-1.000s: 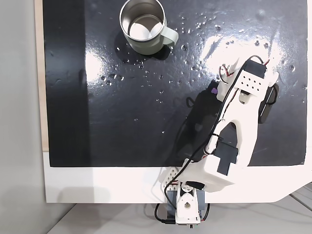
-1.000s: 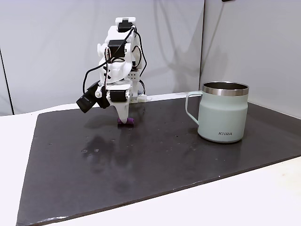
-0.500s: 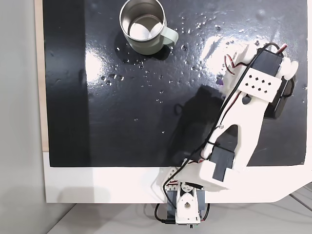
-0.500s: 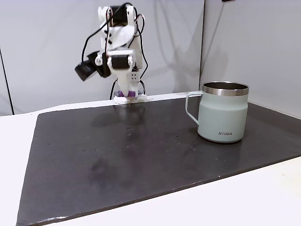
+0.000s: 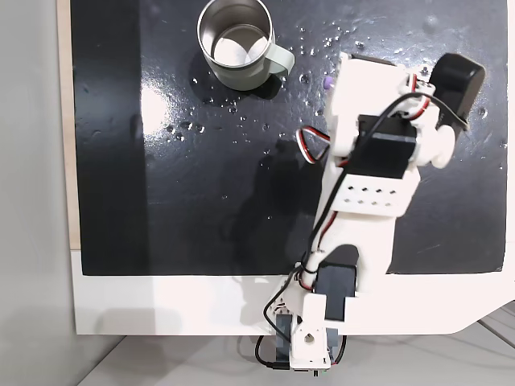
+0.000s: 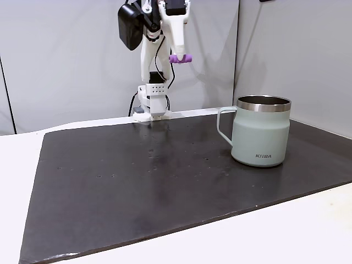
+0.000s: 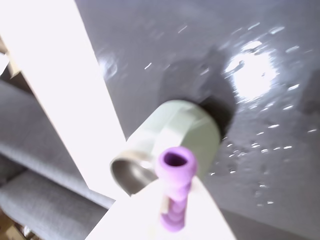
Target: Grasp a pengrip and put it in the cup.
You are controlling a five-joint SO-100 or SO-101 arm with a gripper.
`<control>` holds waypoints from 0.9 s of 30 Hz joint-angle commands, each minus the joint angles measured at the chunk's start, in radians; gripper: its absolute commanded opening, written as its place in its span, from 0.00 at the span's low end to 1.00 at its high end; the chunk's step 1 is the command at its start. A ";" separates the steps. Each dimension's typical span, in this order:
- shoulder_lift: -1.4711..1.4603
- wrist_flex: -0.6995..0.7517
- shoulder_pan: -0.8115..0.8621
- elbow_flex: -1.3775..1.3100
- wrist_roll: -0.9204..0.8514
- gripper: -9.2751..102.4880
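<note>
The purple ridged pengrip [image 6: 180,58] hangs high above the black mat, clamped at the tip of my gripper [image 6: 177,54], which is shut on it. In a fixed view from above, only a purple speck of the pengrip [image 5: 327,83] peeks out beside the white arm, right of the cup. The sage-green cup [image 5: 237,44] with its steel inside stands upright at the mat's far edge, handle toward the arm. From the side, the cup [image 6: 261,132] is well to the right of and below the pengrip. The wrist view shows the pengrip [image 7: 175,192] end-on, with the cup [image 7: 195,132] beyond it.
A glossy black mat [image 5: 161,201] covers the white table [image 5: 161,305]. The arm's base [image 5: 306,342] is at the table's near edge. A black camera [image 6: 130,30] rides beside the gripper. Grey wall panels [image 6: 66,60] stand behind the table.
The gripper has risen from the mat with the pengrip in it, from mat level to high above. The arm has folded upward and swung toward the cup's side.
</note>
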 commanded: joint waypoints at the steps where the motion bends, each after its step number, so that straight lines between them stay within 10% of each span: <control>1: -0.109 -0.025 -0.071 -0.270 0.049 0.08; 27: -0.632 -0.284 -0.313 -0.865 -0.026 0.08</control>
